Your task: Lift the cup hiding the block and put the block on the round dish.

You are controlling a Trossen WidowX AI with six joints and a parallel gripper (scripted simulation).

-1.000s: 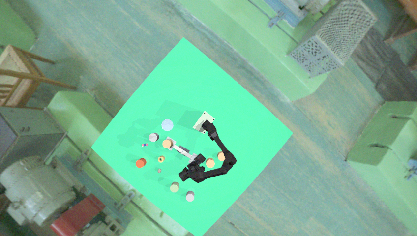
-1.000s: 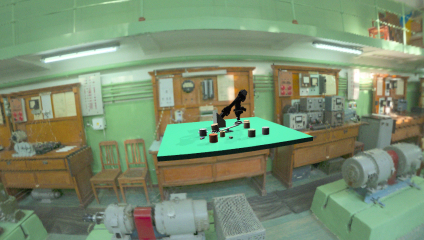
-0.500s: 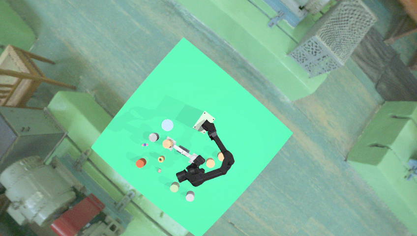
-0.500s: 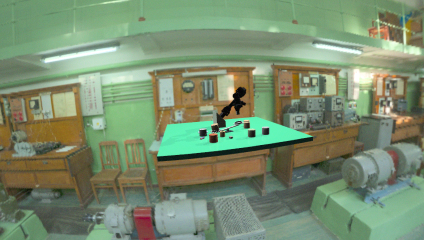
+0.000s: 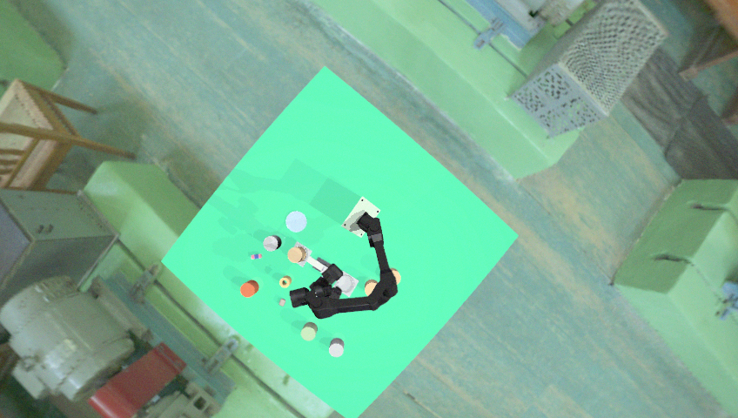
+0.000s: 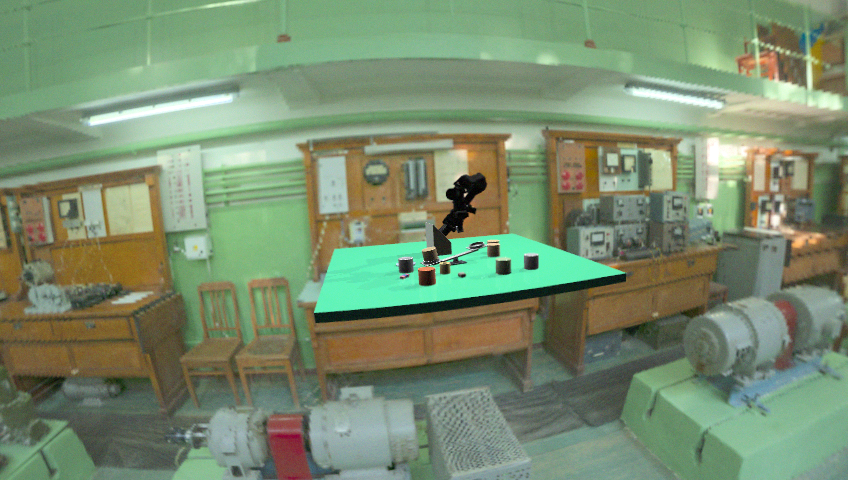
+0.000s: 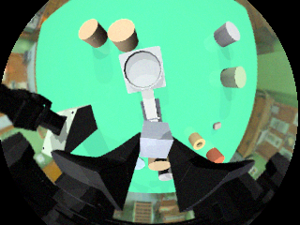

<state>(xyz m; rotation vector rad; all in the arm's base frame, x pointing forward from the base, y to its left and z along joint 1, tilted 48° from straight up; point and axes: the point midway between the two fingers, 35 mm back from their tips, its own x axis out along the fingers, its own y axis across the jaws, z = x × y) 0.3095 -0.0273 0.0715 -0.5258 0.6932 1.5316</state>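
My gripper (image 7: 154, 136) is shut on a pale grey-lavender block (image 7: 156, 146) and holds it raised above the balance. The balance beam (image 5: 316, 263) (image 7: 149, 107) has an uncovered, empty round pan (image 5: 345, 284) (image 7: 142, 70) at one end, with that end tilted up in the exterior view. A tan cup (image 5: 296, 254) (image 6: 429, 256) (image 7: 159, 166) stands on the other, lower end. The pale blue round dish (image 5: 296, 221) (image 7: 140, 163) lies beyond that cup, with nothing on it. The block is hidden in the top and exterior views.
Two tan cups (image 5: 371, 287) (image 7: 123, 34) stand beside the empty pan. A grey cylinder (image 5: 271, 242) (image 6: 405, 265) stands near the dish. An orange-red cylinder (image 5: 249, 288) (image 6: 426, 276), a small tan ring (image 5: 285, 281), a green cylinder (image 5: 309, 331) and a light grey cylinder (image 5: 336, 347) stand around.
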